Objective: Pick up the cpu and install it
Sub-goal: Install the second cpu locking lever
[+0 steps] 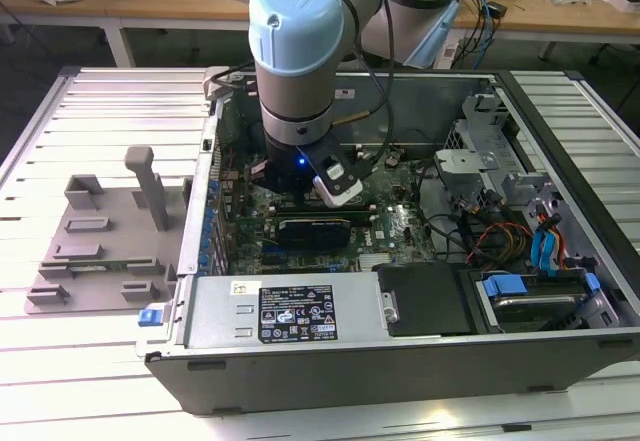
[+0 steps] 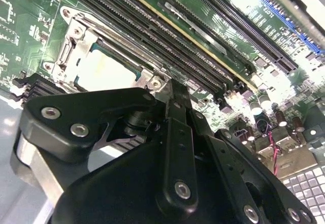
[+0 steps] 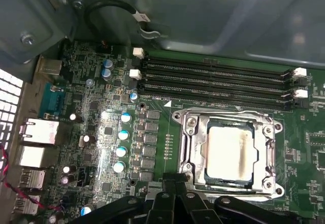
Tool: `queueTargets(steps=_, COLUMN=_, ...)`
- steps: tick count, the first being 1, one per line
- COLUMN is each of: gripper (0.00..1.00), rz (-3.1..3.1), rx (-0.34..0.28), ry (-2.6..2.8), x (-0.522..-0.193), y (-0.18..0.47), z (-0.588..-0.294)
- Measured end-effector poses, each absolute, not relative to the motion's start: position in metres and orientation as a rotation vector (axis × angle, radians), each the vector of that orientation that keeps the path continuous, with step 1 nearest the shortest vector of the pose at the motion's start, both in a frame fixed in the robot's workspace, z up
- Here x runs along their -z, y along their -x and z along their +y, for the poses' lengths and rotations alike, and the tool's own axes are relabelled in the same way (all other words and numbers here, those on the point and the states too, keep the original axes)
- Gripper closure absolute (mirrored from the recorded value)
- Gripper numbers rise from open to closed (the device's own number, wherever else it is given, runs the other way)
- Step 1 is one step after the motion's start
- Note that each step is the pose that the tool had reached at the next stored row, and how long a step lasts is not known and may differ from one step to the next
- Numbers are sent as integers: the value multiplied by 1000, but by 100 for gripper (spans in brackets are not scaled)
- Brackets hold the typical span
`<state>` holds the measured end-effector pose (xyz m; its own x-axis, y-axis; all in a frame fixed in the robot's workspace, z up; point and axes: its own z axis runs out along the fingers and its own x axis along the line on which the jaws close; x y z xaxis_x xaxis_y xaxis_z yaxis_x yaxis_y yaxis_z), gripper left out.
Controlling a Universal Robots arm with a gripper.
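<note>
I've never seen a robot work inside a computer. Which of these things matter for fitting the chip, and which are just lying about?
Part of the job:
- the cpu, lying in its socket
- the socket frame around it
- the robot's hand, close beside the socket

Just there:
- memory slots
- grey fixture plate outside the case
- power supply
- blue-tabbed drive bay

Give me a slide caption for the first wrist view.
The cpu sits in its motherboard socket beside the memory slots.

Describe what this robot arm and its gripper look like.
The arm has silver-grey tube segments with light blue joint caps, and a black cable runs down its side. At the wrist sits a black housing with a small blue light and a white camera module. In both wrist views, the gripper is matte black linkage bars joined by silver screws.
</note>
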<state>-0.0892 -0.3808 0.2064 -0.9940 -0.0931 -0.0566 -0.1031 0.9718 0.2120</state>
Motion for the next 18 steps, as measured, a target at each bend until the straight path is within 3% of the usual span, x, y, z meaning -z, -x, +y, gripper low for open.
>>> queueTargets(steps=18, gripper=89, rz=3071, rx=-353, ry=153, x=-198, y=90, z=-379)
